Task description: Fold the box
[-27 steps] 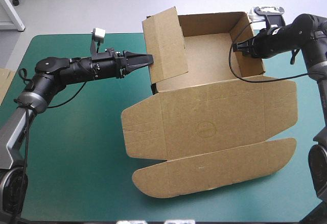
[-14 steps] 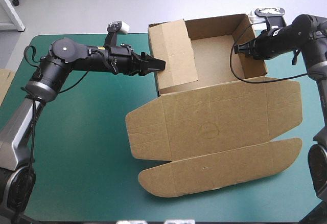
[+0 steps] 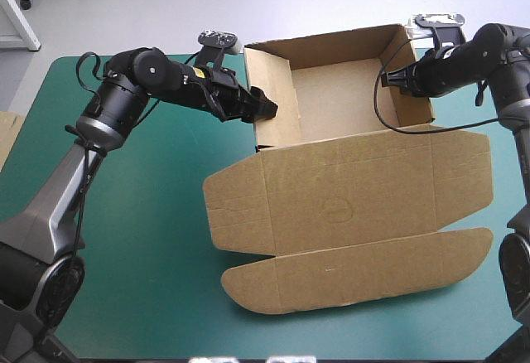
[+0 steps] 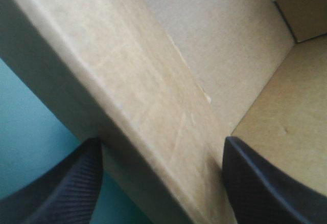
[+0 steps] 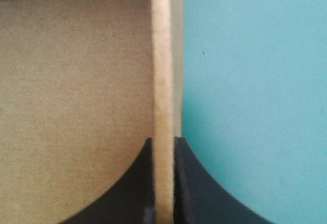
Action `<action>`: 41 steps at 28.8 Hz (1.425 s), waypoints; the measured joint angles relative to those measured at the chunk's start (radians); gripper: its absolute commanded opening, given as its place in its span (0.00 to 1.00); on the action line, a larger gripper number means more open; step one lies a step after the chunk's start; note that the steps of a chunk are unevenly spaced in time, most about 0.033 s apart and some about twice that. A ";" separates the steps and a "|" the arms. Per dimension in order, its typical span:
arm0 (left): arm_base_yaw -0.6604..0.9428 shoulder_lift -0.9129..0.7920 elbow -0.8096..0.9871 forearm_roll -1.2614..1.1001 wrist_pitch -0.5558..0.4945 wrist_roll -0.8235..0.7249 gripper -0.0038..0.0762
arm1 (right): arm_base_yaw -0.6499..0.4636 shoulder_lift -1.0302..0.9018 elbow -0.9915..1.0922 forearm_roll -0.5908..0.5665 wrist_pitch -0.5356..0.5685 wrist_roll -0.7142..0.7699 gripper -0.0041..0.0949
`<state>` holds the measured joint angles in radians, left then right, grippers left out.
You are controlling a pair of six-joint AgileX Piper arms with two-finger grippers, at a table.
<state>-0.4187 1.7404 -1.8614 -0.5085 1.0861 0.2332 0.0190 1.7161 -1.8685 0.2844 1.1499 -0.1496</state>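
Left flap (image 3: 277,77) now folded in over its wall; left hand (image 3: 263,108) moved down to straddle it.
Box (image 3: 327,143) on worktop (image 3: 141,239): lid (image 3: 348,205) flat nearest, tray (image 3: 339,89) beyond. Left hand released, wall loose between its fingers (image 4: 66,183); right hand (image 3: 385,78) clenched on right wall (image 3: 411,98). Risk, judged: unpinched flap may spring back out, or a push may skid the tray.

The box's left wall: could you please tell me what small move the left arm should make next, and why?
Probably close the left jaws on the left wall of the box: they stand open astride it, while the right jaws are shut on the right wall.
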 measured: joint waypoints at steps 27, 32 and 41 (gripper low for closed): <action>-0.128 0.185 -0.213 0.619 0.157 -0.281 0.05 | 0.082 0.069 0.001 -0.012 -0.009 0.161 0.04; -0.128 0.211 -0.213 0.653 0.143 -0.301 0.04 | 0.096 0.089 0.003 -0.026 0.014 0.204 0.04; -0.136 0.227 -0.216 0.672 0.141 -0.294 0.04 | 0.102 0.102 0.003 -0.058 0.059 0.233 0.04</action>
<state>-0.5552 1.9674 -2.0776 0.1632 1.2270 -0.0606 0.1209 1.8183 -1.8654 0.2266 1.2085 0.0837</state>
